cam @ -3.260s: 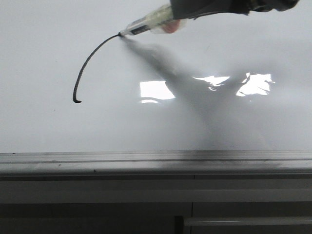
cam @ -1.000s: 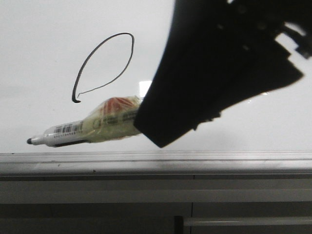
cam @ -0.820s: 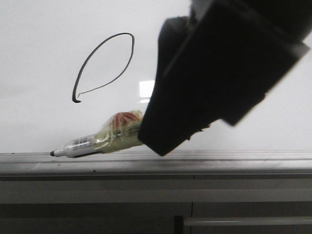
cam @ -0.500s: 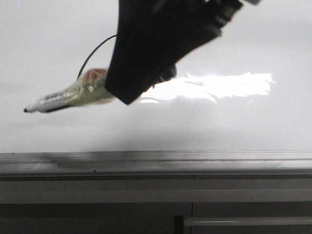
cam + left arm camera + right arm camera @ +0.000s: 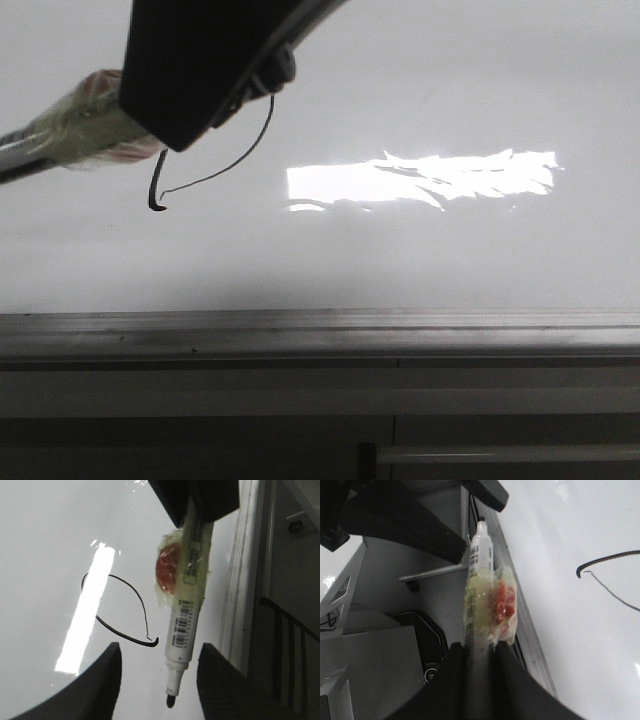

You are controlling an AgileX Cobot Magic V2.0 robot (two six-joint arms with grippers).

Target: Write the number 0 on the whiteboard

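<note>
The number 0 (image 5: 215, 172) is a thin black loop on the whiteboard (image 5: 420, 250); its top is hidden behind my right gripper (image 5: 160, 110). That gripper is shut on a white marker (image 5: 60, 130) wrapped in clear tape with a red patch, held off the board with its tip past the picture's left edge. In the right wrist view the right gripper (image 5: 479, 647) clamps the marker (image 5: 481, 565). My left gripper (image 5: 160, 647) is open. The marker's black tip (image 5: 170, 700) sits between its fingers (image 5: 107, 680), touching neither. The whole 0 (image 5: 142, 611) shows there.
A bright glare patch (image 5: 420, 178) lies on the board right of the loop. The grey aluminium frame strip (image 5: 320, 328) runs along the board's near edge, with grey cabinet fronts (image 5: 300, 420) below. Dark machine parts (image 5: 375, 660) lie beyond the frame.
My right gripper has carried the marker from the board's near edge up and to the left. It now covers the top of the 0, and the marker's tip has left the front view.
</note>
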